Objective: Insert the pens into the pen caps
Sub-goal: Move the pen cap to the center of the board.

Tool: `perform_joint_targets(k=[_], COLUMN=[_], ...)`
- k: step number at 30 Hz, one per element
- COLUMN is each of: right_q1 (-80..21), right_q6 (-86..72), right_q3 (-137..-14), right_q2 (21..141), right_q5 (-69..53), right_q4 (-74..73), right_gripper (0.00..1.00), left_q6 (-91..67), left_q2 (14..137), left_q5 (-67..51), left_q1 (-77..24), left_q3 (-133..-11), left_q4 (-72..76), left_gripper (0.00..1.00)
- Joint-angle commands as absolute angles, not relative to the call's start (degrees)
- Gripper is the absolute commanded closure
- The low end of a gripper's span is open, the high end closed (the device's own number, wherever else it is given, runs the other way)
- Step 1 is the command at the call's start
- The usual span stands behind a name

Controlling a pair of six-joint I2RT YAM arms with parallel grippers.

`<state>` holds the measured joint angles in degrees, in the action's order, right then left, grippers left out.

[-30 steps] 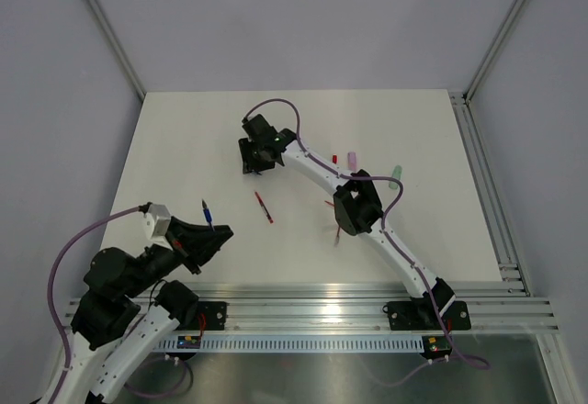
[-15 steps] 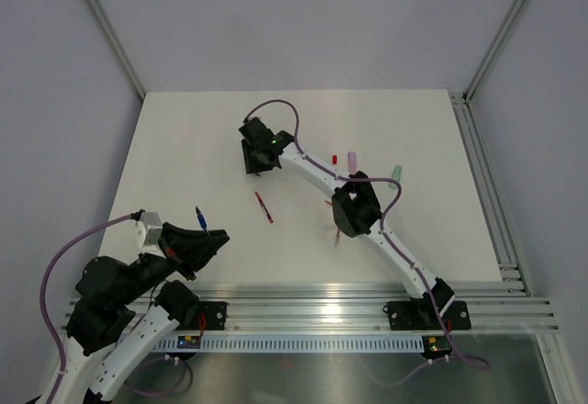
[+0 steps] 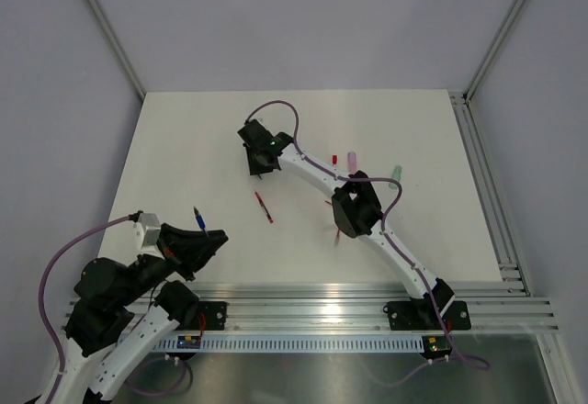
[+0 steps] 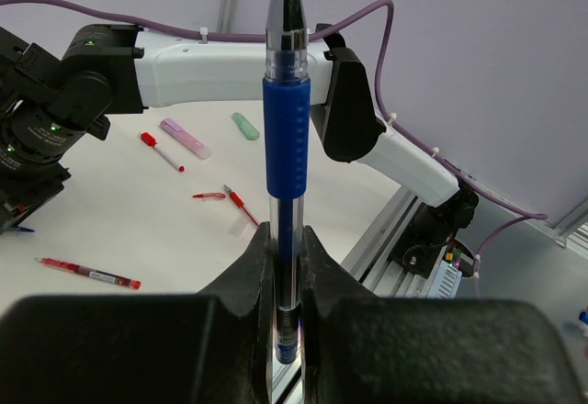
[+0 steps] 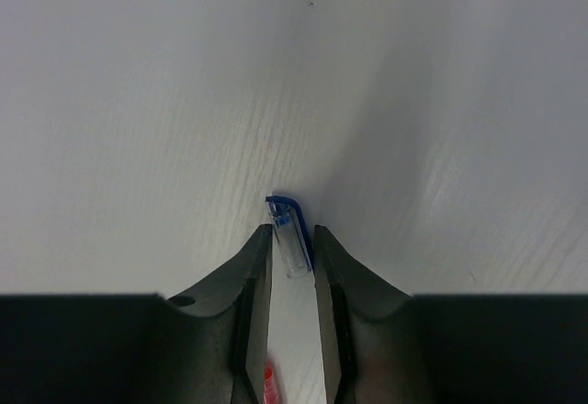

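Observation:
My left gripper is shut on a blue pen, which stands upright with its metal tip up. Seen from above, this gripper hovers at the near left with the blue pen sticking out. My right gripper is stretched to the table's middle, pointing down. In its wrist view its jaws stand narrowly apart around a small clear-and-blue pen cap that lies on the table; the cap touches the right finger. A red pen lies loose nearby.
A pink pen, a red cap and a green pen lie at the right, behind the right arm's elbow. Small red pieces lie near that elbow. An aluminium rail runs along the near edge.
The right jaws have narrowed around the blue cap and the gripper shifted slightly to the left. The left arm drew back toward the near left with the blue pen, then held still.

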<state>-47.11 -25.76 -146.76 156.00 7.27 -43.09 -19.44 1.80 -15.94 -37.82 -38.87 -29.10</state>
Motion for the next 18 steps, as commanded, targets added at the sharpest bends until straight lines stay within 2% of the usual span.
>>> perform_joint_targets(k=[1,6,18], right_q1=[-47.8,-46.9,-46.0], right_q6=[-25.5,-25.3,-25.3], right_q3=[-142.4,-136.4,-104.8], right_q2=[153.5,150.2,133.3], right_q5=[10.3,12.5,13.6], right_q4=[-47.4,-46.1,-35.4], right_gripper=[0.71,0.75,0.78], left_q6=[-18.9,-19.0,-19.4], left_q2=[1.1,1.6,5.9], left_q5=[-14.5,-14.1,-15.1], left_q1=[-38.1,-38.1,-38.1], left_q3=[-39.8,-39.6,-39.0], left_q4=[-28.2,-28.6,-28.7], left_gripper=[0.99,0.99,0.99])
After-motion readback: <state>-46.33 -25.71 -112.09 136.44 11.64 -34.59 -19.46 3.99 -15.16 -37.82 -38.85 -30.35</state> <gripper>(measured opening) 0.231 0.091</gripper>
